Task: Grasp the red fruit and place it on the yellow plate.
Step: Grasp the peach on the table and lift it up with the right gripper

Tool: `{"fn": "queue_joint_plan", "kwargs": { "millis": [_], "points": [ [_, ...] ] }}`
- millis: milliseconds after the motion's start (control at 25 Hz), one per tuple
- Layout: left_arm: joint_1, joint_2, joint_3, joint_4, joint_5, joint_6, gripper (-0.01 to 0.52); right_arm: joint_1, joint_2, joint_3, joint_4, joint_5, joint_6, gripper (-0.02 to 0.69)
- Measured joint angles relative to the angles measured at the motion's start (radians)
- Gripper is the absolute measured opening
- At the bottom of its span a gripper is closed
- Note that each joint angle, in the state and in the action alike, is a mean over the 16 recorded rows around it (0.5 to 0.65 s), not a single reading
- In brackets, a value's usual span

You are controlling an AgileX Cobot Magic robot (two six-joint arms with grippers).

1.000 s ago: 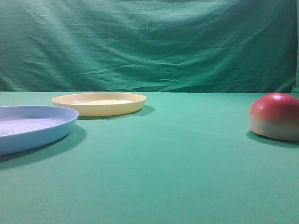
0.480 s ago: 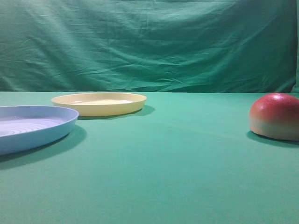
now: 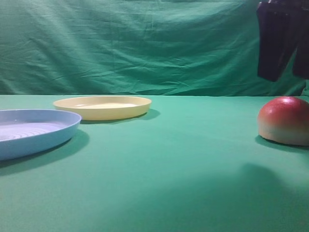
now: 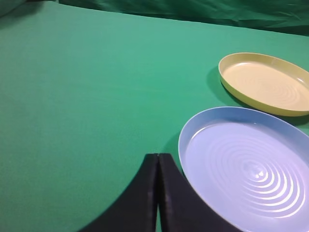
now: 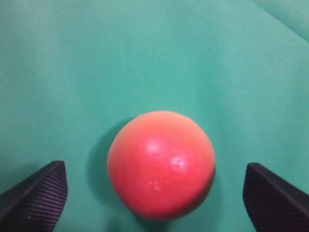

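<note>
Green cloth (image 3: 183, 159) over the whole table, rising as a creased backdrop behind. Toward the right edge, the red fruit (image 3: 285, 121) flat side down on the cloth, red on top and paling to cream at the base, untouched. Above it, clear of the fruit, the right gripper (image 5: 154, 193), spread wide, one ribbed finger (image 5: 36, 195) on each side of the fruit in the wrist view. Well apart, toward the back left, the yellow plate (image 3: 102, 107), holding nothing. Just in front of it, at the left edge, a light blue plate (image 3: 34, 130) with ridged rings. Beside the blue plate's rim, the left gripper (image 4: 158, 193), fingers pressed together, holding nothing.
</note>
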Motion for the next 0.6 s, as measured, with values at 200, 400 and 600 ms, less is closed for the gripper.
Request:
{"fn": "queue_joint_plan", "kwargs": {
  "millis": [200,400,600],
  "points": [
    [0.0,0.0,0.0,0.0,0.0,0.0,0.0,0.0,0.062,-0.001,-0.012,-0.029,0.009,0.608],
    [0.0,0.0,0.0,0.0,0.0,0.0,0.0,0.0,0.108,-0.003,-0.016,-0.051,0.01,0.556],
    [0.0,0.0,0.0,0.0,0.0,0.0,0.0,0.0,0.131,-0.028,-0.02,-0.048,0.01,0.441]
  ]
}}
